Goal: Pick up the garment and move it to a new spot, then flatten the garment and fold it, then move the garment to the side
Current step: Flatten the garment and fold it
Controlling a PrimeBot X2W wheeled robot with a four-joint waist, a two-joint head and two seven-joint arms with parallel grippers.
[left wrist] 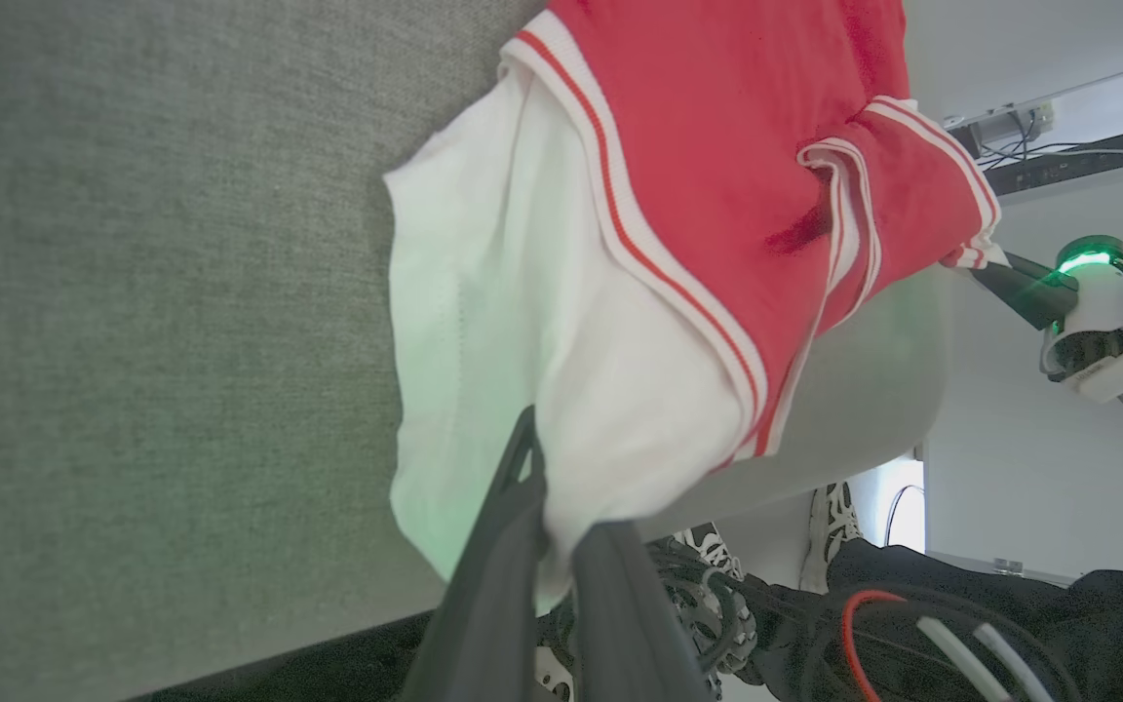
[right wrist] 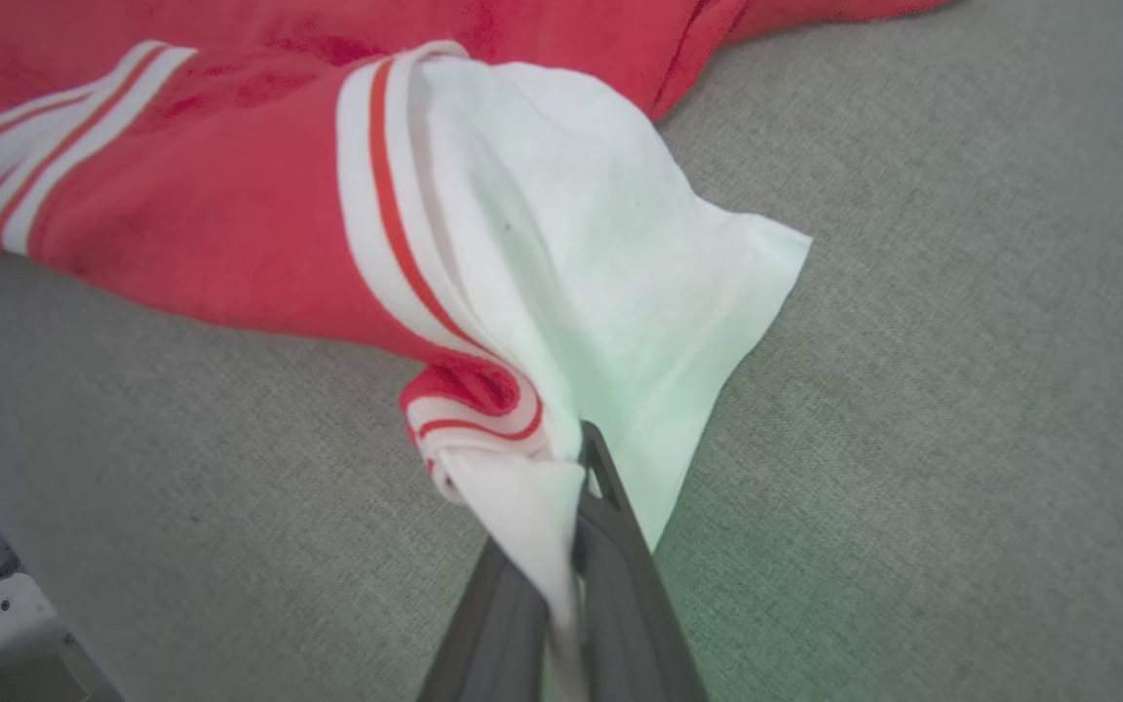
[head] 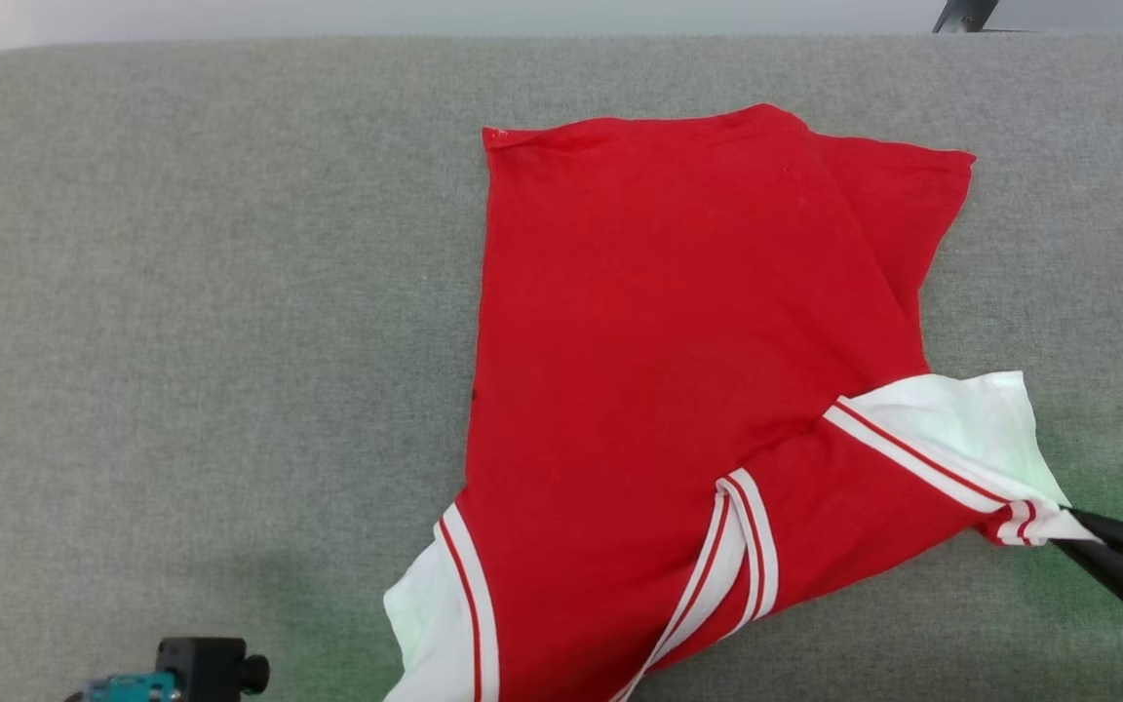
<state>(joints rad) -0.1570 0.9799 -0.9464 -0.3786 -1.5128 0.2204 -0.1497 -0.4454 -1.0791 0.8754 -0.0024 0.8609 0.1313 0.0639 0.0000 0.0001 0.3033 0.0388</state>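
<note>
The garment [head: 678, 322], a red T-shirt with white sleeve ends and striped bands, lies spread on the grey table, hem far, sleeves near. My right gripper [head: 1073, 526] is at the lower right, shut on the tip of the right white sleeve [right wrist: 620, 283]; in the right wrist view the cloth is pinched between the fingers of that gripper [right wrist: 576, 492]. The left wrist view shows my left gripper [left wrist: 561, 517] shut on the other white sleeve [left wrist: 484, 322] near the table's front edge. That view also takes in the right gripper [left wrist: 995, 268] holding its sleeve corner.
The grey fabric tabletop [head: 181, 292] stretches wide to the left of the shirt. A black and teal part of my left arm [head: 181, 673] shows at the bottom left. Below the table edge are cables [left wrist: 873, 624] and a shoe [left wrist: 839, 517].
</note>
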